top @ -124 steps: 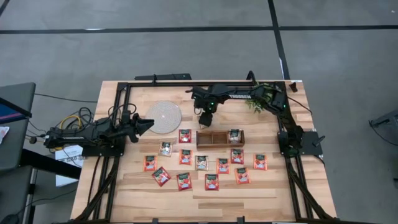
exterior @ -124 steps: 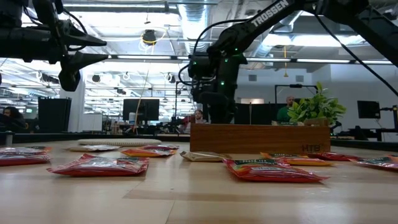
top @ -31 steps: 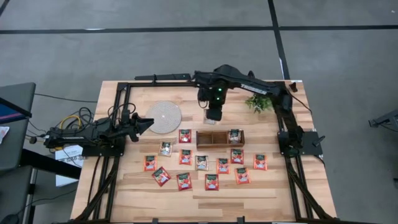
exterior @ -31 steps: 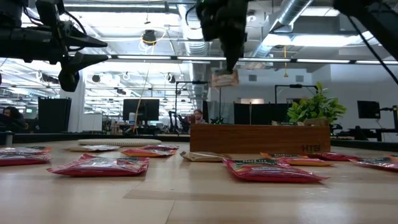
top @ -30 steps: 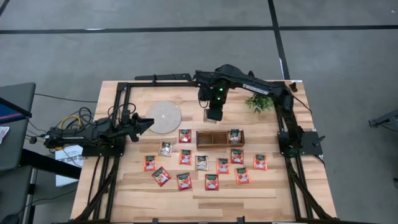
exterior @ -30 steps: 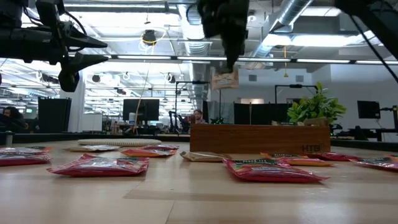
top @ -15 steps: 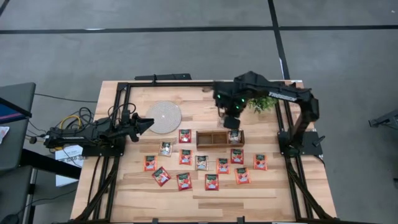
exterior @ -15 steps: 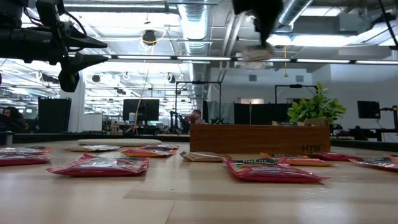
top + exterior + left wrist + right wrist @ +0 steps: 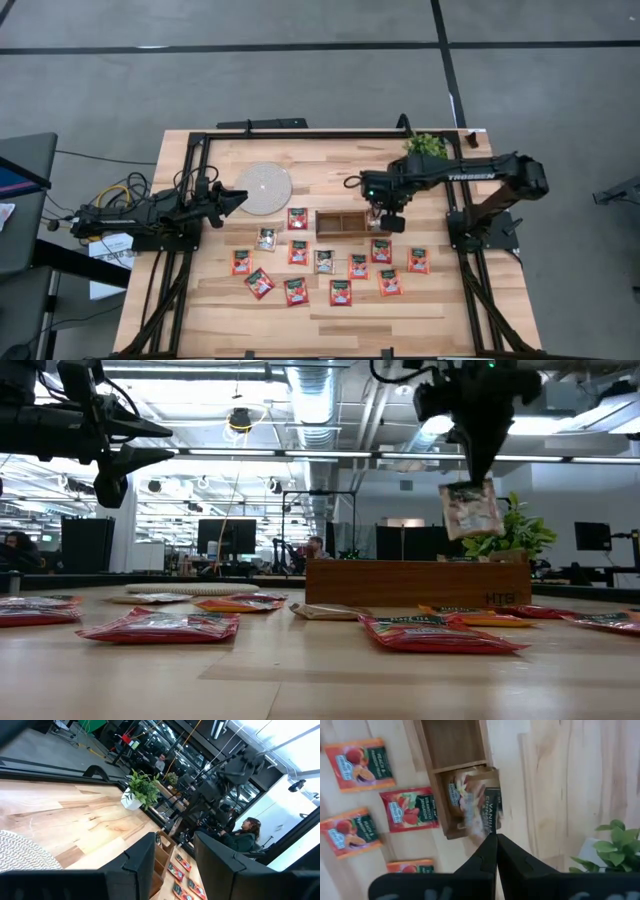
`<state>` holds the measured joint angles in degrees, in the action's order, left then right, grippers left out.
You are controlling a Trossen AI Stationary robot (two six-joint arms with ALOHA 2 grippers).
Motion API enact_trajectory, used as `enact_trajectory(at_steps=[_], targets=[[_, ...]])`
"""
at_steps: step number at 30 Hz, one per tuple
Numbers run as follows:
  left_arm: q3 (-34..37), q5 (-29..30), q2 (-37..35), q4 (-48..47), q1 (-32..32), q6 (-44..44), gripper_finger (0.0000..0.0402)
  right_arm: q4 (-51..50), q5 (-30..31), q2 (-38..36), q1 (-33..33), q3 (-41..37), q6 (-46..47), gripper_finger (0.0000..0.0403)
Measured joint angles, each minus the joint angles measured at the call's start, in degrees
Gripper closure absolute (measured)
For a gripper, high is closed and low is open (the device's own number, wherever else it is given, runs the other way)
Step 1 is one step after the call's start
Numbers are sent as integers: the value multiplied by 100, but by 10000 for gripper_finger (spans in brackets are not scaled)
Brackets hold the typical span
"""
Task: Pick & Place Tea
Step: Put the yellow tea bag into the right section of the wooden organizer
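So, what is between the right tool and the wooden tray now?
Only a pale tea sachet, hanging from the shut right tool above the wooden tray without touching it; the low view shows this.

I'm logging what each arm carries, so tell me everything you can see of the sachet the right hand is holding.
The held sachet is a small flat pale packet with dark print, slightly blurred. It hangs tilted from the shut right hand, pinched at its upper edge and touching nothing else. It is in the air above the right end compartment of the wooden tray, where another pale sachet already lies.
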<state>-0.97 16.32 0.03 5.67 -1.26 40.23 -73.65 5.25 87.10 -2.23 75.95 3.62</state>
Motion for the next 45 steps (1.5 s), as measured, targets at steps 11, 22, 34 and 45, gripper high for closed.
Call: enact_trajectory(at_steps=[11, 22, 34, 45], targets=[[0, 0, 0, 0, 0, 13, 273, 329, 388, 219, 263, -257, -49, 403], [0, 2, 0, 0, 0, 17, 273, 461, 674, 289, 277, -258, -108, 403], [0, 0, 0, -1, 0, 15, 273, 590, 694, 331, 273, -320, -224, 403], [0, 0, 0, 0, 0, 15, 273, 767, 695, 335, 262, -692, -213, 403]])
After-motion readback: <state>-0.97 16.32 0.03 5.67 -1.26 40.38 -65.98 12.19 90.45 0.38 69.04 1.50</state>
